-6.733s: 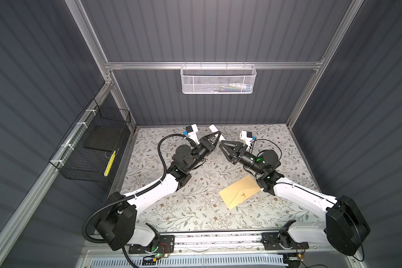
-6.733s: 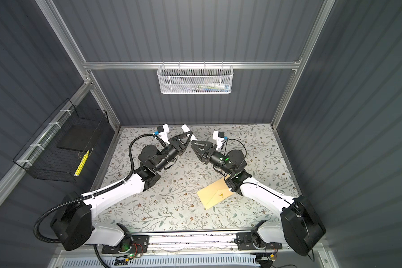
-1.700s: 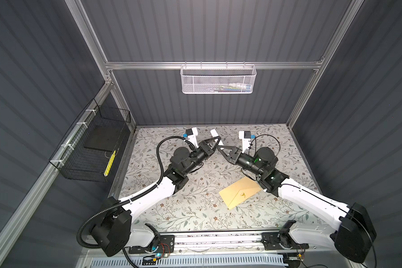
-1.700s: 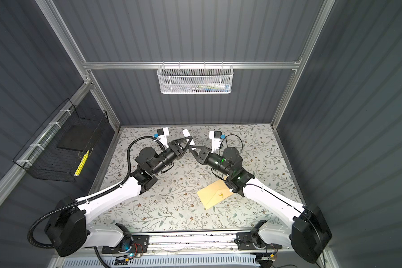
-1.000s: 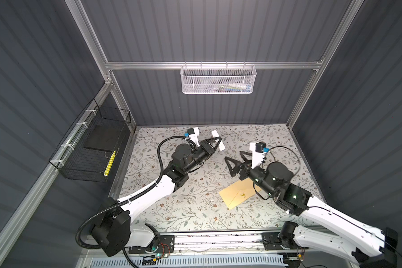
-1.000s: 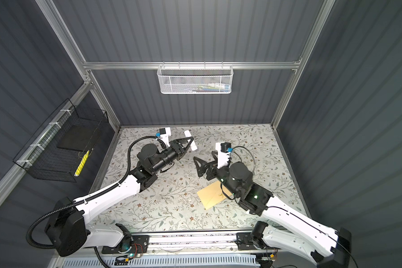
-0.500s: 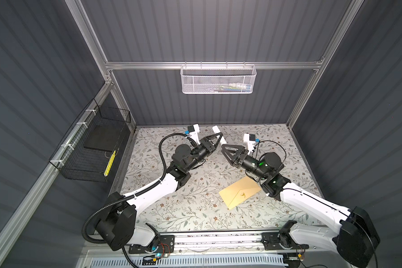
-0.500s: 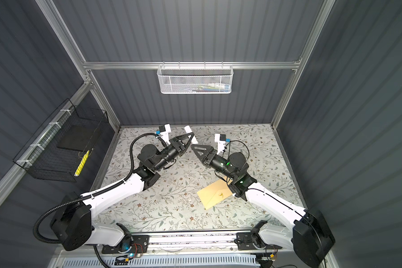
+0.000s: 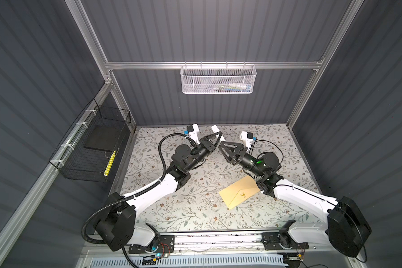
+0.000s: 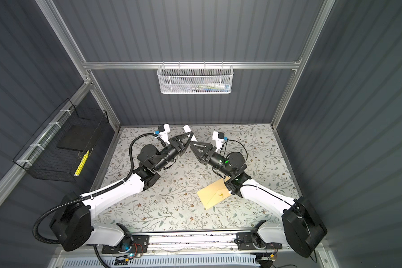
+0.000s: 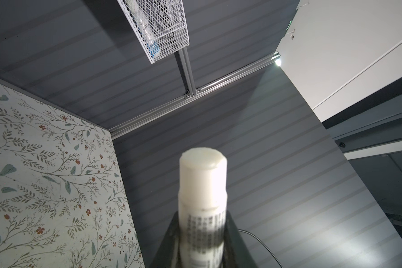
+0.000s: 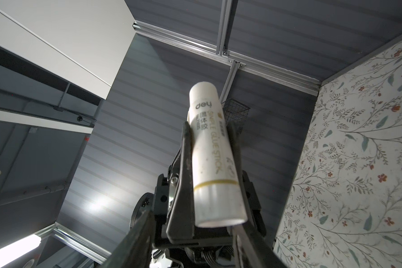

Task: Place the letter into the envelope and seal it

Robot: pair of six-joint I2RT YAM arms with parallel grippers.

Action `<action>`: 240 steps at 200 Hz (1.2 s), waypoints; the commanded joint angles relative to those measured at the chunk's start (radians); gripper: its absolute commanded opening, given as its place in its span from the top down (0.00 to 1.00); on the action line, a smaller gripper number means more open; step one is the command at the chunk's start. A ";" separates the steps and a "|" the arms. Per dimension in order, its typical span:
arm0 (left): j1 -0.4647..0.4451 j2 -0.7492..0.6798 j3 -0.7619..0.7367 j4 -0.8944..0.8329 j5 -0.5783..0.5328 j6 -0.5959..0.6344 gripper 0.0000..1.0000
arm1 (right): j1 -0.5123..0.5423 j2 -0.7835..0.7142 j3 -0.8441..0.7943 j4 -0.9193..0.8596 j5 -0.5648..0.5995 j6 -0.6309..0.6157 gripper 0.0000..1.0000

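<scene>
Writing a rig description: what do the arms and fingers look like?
The left arm and right arm have white links and black joints and bases. The left gripper and right gripper have black triangular open-frame fingers. A ribbed black hose follows the left arm; thin wires and a green light mark the right.

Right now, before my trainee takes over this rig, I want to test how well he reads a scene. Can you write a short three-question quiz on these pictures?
1. True or false: the tan kraft-paper envelope lies on the floral tabletop.
2. What does the left gripper clamp? A) a white cylindrical glue stick B) a yellow marker C) nothing
3. Fill in: the white mesh basket hangs on the ___ wall.
Key: 1 true; 2 A; 3 back.
</scene>
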 commanded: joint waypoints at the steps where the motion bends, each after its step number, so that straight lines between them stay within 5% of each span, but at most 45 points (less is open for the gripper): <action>1: -0.004 -0.038 -0.016 0.021 -0.022 -0.002 1.00 | -0.013 0.003 -0.012 0.083 0.032 0.017 0.47; 88: -0.003 -0.046 -0.027 0.028 -0.027 0.006 1.00 | -0.032 0.118 0.017 0.215 0.031 0.094 0.57; 165: -0.003 -0.057 -0.048 0.018 -0.048 0.009 1.00 | -0.031 0.092 -0.001 0.192 0.015 0.066 0.80; 200: -0.003 -0.057 -0.039 -0.003 -0.046 0.006 1.00 | -0.029 0.047 0.005 0.076 -0.018 -0.062 0.81; 240: -0.003 -0.050 -0.014 -0.050 -0.042 0.003 1.00 | 0.029 -0.056 0.100 -0.523 0.063 -0.510 0.79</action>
